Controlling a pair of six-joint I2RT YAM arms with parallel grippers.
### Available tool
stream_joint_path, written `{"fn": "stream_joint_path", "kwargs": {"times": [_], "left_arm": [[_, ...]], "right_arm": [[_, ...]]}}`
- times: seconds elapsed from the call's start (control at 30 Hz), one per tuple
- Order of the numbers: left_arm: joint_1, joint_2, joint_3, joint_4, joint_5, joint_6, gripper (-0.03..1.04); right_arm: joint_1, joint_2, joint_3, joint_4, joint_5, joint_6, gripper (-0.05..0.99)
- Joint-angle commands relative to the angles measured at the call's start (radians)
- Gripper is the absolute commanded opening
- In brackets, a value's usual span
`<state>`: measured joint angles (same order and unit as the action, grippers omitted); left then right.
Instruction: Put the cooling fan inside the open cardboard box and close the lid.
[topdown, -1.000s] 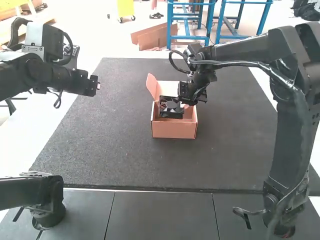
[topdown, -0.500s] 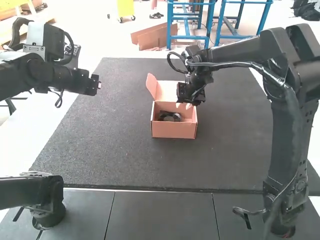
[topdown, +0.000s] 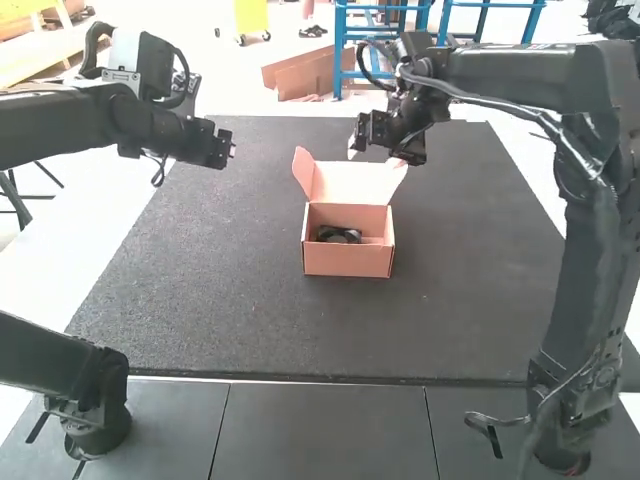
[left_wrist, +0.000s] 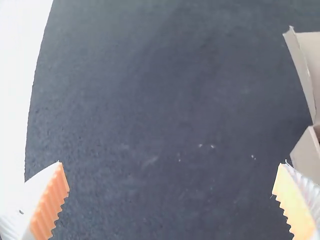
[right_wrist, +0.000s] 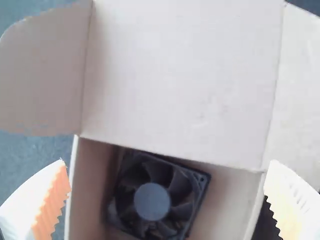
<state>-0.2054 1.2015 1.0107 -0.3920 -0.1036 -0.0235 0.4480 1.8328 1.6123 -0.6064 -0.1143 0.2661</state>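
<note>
- Fan (topdown: 340, 235) lies at the bottom of the box (topdown: 348, 260), below and in front of the right tool (topdown: 388, 138) and not touching it.
- Right tool hangs over the top edge of the raised lid (topdown: 350, 182); its fingers are spread wide with nothing between them.
- Left tool (topdown: 222, 150) hangs over the black mat (topdown: 200, 290), well to the left of the box and apart from the fan; it is also spread, nothing held.
- Box: brown cardboard, near the middle of the mat on the desk, top open. The lid stands up at the back, with a side flap (topdown: 302, 170) angled out at its left.
- Box holds the fan alone.
- Fan: black, square frame, round hub, blades facing up. It lies flat on the box floor.
</note>
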Motion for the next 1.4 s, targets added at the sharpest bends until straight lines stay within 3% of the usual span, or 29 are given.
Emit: {"fn": "stream_joint_path", "kwargs": {"times": [0.0, 0.3, 0.4, 0.5, 0.8, 1.03, 1.3, 1.37], "left_arm": [[-0.009, 0.056, 0.06, 0.028, 0.013, -0.006, 0.97], [-0.009, 0.225, 0.151, 0.097, 0.013, -0.01, 0.97], [-0.009, 0.279, 0.18, 0.114, 0.013, -0.015, 0.97], [-0.009, 0.333, 0.212, 0.128, 0.013, -0.016, 0.97], [-0.009, 0.498, 0.321, 0.151, 0.013, -0.035, 0.97], [-0.02, 0.599, 0.422, 0.15, 0.035, -0.035, 0.97], [-0.026, 0.685, 0.523, 0.079, 0.179, -0.151, 0.97], [-0.029, 0.698, 0.536, 0.07, 0.193, -0.162, 0.97]], "right_arm": [[-0.057, -0.102, -0.051, 0.014, 0.036, -0.1, 0.9], [-0.143, -0.241, -0.272, 0.24, 0.031, -0.183, 0.9], [-0.16, -0.245, -0.307, 0.346, 0.024, -0.219, 0.9], [-0.181, -0.225, -0.302, 0.378, 0.008, -0.22, 0.9], [-0.209, -0.09, -0.184, 0.366, -0.039, -0.217, 0.9], [-0.207, -0.029, -0.112, 0.312, -0.133, -0.196, 0.9], [-0.201, 0.033, -0.042, 0.224, -0.194, -0.194, 0.9], [-0.201, 0.056, -0.012, 0.178, -0.199, -0.191, 0.9]]}}
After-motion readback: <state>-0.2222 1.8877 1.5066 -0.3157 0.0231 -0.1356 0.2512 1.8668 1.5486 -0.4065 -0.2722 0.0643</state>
